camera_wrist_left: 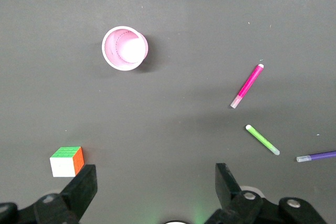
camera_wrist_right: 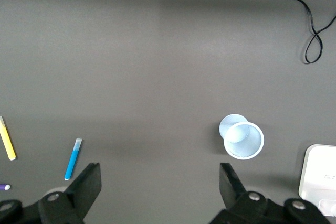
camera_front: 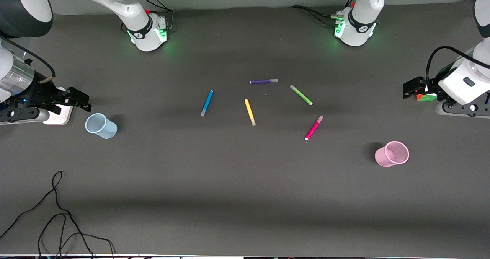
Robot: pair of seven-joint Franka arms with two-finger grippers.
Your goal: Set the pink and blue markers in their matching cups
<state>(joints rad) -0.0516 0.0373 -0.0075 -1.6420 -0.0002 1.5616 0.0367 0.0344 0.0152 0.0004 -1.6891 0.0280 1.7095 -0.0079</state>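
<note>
**A:** How much of the job is done?

**B:** None, by my reading. Running across the front view from the right arm's end: the right hand hangs over the counter edge, fingers spread wide and holding nothing. At about four o'clock from it stands the blue cup, upright and empty.

**A:** And the markers?

**B:** All five lie loose mid-counter. The blue marker comes first, well apart from its cup, at roughly two o'clock from it. Then the yellow marker, the purple marker at about one o'clock from the yellow, the green marker, and the pink marker at five o'clock from the green.

**A:** The pink cup?

**B:** The pink cup is upright and empty, at about four o'clock from the pink marker and well apart. The left hand hangs over the counter's end by a small colour cube, fingers wide apart, gripping nothing.

**A:** So what's left?

**B:** Both pickups and both drops, I'd judge. Neither arm is reaching.
</note>
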